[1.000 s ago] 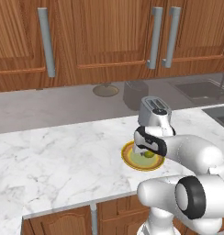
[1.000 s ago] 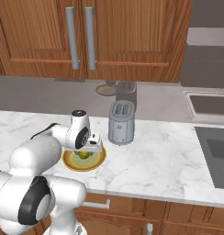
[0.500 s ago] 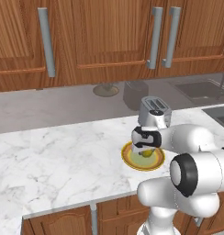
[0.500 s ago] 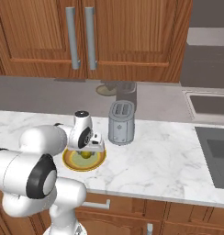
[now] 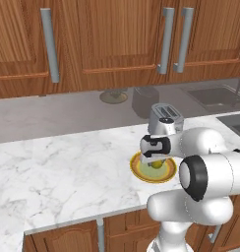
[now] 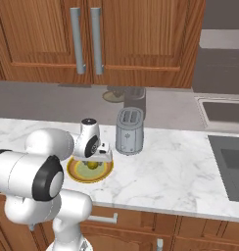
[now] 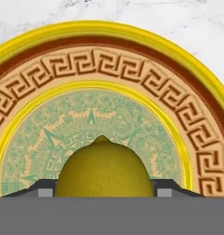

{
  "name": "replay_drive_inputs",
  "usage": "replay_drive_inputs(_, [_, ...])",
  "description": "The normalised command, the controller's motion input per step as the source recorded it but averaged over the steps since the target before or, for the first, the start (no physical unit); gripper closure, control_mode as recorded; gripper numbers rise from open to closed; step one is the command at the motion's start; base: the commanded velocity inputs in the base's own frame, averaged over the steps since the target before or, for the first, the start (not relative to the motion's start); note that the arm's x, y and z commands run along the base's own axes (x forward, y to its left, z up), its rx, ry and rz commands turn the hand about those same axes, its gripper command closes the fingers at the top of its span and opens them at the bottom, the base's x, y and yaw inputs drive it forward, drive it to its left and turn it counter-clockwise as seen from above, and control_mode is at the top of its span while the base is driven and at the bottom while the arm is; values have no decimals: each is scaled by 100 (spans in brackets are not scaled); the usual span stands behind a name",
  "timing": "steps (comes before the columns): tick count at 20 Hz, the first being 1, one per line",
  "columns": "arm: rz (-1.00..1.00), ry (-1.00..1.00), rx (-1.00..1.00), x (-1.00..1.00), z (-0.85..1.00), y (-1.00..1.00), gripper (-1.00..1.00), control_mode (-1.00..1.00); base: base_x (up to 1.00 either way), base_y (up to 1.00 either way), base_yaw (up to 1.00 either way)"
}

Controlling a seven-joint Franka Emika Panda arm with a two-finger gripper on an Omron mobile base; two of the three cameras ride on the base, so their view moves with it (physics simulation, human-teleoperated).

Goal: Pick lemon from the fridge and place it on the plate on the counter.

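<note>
Arm swung closer; jaws grip yellow-olive lemon (image 7: 104, 169) over plate (image 7: 132, 87).

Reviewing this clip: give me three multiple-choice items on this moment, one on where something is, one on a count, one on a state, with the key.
1. Where is the lemon?
A. over the plate's pale green centre, between the fingertips
B. on the bare counter beside the toaster
C. in the sink

2. How many slots does the toaster have on top?
A. one
B. two
C. four

3. What state are the upper cabinet doors in?
A. all shut
B. one swung open
C. removed

Key:
1 A: the hand view shows the lemon against the green centre of the plate, with a dark fingertip at each side, and both base views put the gripper over the plate on the counter.
2 B: two dark slots show on its top.
3 A: the doors lie flush, handles upright.
</note>
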Motion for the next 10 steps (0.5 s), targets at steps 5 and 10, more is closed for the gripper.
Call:
replay_drive_inputs(5, [0, 0, 0, 0, 0, 0, -100, -100, 0, 0, 0])
replay_drive_inputs(10, [0, 0, 0, 0, 0, 0, -100, -100, 0, 0, 0])
